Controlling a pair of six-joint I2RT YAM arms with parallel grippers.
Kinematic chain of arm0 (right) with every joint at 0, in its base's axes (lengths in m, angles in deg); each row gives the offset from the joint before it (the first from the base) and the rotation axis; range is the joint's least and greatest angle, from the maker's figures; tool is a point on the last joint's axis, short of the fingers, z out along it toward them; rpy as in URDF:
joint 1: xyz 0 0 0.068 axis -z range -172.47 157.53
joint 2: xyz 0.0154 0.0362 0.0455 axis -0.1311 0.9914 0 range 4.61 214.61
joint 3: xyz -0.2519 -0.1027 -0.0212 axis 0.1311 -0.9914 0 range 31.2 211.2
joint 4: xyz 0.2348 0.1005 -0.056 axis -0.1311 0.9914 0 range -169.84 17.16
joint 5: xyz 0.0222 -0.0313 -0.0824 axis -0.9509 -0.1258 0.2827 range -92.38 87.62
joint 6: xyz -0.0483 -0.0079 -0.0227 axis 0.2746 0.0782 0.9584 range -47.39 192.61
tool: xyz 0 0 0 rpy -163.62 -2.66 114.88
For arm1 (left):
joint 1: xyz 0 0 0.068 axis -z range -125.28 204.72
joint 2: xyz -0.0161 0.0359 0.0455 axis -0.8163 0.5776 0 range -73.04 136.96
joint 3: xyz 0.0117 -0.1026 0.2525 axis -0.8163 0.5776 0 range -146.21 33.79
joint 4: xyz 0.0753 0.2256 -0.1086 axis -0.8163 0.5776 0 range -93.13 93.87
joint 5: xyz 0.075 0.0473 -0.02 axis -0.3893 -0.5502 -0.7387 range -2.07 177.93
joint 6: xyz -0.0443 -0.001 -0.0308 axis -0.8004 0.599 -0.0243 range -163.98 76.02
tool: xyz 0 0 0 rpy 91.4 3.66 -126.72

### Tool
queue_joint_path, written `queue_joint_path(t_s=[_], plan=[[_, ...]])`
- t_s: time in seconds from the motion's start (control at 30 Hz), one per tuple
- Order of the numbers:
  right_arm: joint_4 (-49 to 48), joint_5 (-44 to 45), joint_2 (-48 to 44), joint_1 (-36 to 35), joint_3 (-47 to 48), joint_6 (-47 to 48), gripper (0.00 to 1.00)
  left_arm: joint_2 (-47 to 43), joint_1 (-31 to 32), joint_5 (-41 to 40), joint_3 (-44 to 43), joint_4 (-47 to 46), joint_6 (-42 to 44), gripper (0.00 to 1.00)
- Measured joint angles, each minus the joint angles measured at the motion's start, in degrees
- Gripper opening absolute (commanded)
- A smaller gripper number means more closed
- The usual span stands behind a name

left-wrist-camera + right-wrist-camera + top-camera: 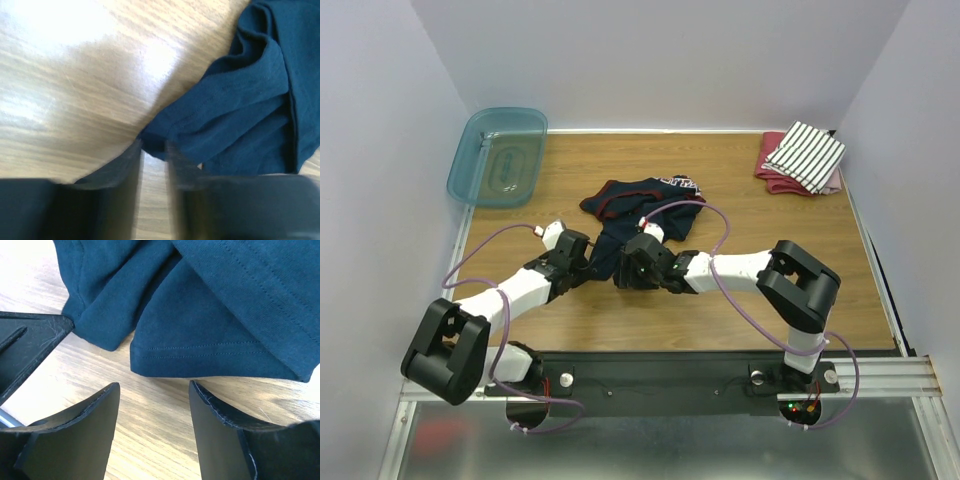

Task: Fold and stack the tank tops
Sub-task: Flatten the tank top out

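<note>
As the left gripper (153, 151) sits narrow-jawed at a corner of the navy tank top (250, 100), the right gripper (155, 387) gapes wide before its hem.

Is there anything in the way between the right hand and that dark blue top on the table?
Nothing visible. The right hand is open, just short of the hem of the navy tank top, with only bare table between them.

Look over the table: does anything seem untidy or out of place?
The navy tank top lies crumpled and unfolded mid-table, whereas the striped top sits neatly folded on a reddish cloth in the far right corner.
</note>
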Motion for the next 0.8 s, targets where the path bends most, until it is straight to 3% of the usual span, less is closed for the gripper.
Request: queue_joint_path(t_s=[0.07,0.17,0.27,0.37,0.43,0.47,0.57,0.63,0.8], plan=[[0.0,0.5,0.2,0.0,0.2,-0.2,0.64,0.6,-0.4,-0.1,0.0,-0.8,0.4,0.19],[0.0,1.2,1.2,0.0,1.5,-0.4,0.65,1.6,-0.9,0.0,0.0,-2.1,1.0,0.17],[0.2,2.3,2.9,-0.2,3.7,-0.3,0.65,2.3,-1.1,0.4,0.0,-3.1,1.7,0.00],[0.2,3.5,4.8,-0.3,5.9,-0.2,0.59,2.4,-1.3,1.0,0.0,-4.0,2.1,0.00],[0.4,4.4,5.6,-0.3,6.8,-0.1,0.49,2.4,-1.3,1.3,0.0,-4.4,2.3,0.00],[0.5,5.0,5.8,-0.3,7.1,0.0,0.34,2.4,-1.3,1.5,0.0,-4.6,2.5,0.00],[1.0,6.4,6.7,-0.3,7.4,0.3,0.05,2.4,-1.3,1.9,0.0,-4.9,3.0,0.00],[1.9,7.8,6.8,-0.3,7.3,0.3,0.00,2.4,-1.7,2.3,0.0,-5.4,3.4,0.00],[4.9,11.3,3.6,-0.5,4.4,1.4,0.00,2.4,-2.6,3.4,0.0,-6.0,4.2,0.00]])
